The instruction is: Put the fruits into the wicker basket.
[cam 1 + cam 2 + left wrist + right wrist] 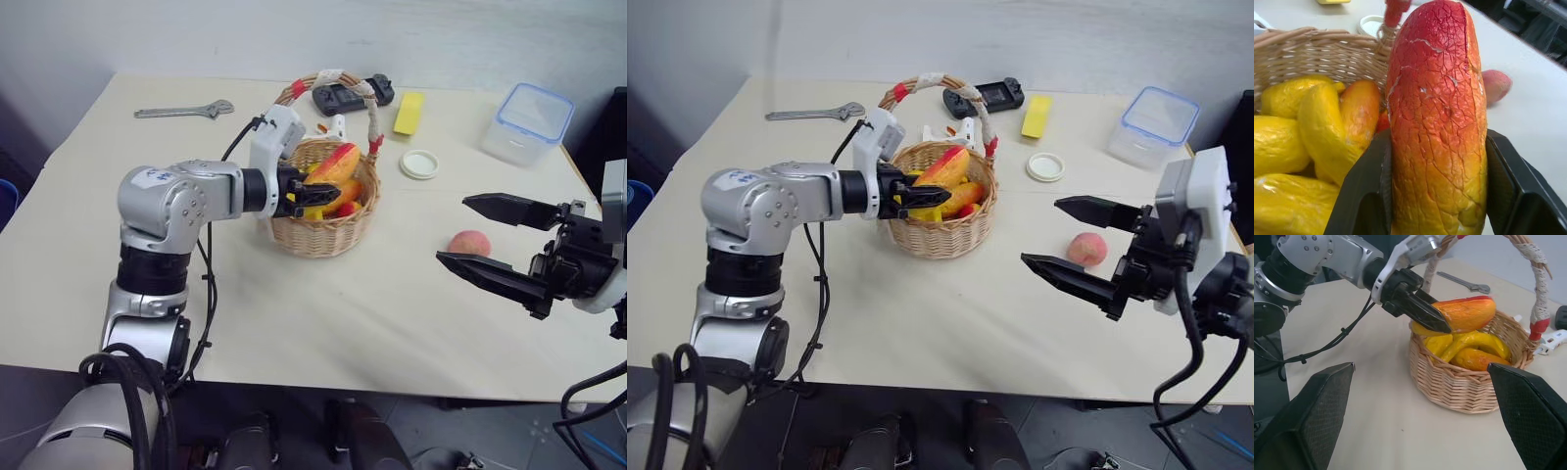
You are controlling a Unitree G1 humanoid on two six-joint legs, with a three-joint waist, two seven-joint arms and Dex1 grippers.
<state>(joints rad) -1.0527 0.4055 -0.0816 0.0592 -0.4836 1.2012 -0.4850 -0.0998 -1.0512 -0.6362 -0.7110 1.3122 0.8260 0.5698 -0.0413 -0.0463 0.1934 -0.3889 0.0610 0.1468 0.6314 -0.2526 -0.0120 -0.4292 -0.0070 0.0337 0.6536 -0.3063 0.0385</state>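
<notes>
The left gripper [315, 188] is gripping the mango [333, 163] firmly between its two black fingers and is holding it just above the wicker basket [323, 238], with the red end of the fruit pointing away from the arm toward the far rim. To finish this step well, I think the arm should bring the mango a little lower, until it is resting on the yellow fruits [1469, 348] already lying inside, and only then open the fingers, so that the fruit is not rolling over the rim or hitting the handle [375, 116]. The right gripper [495, 243] is waiting with its jaws wide apart and nothing between them, hanging over the table [323, 323] just beside the peach [470, 242], which is lying on the bare tabletop, well apart from the basket. The table is pale, smooth and flat. The basket is round and woven from tan wicker, and its tall arched handle is wrapped in white cloth with red bands. The mango is long and rounded, yellow-orange turning to red, and its skin is showing fine cracks. The peach is small, round and pinkish-orange.
</notes>
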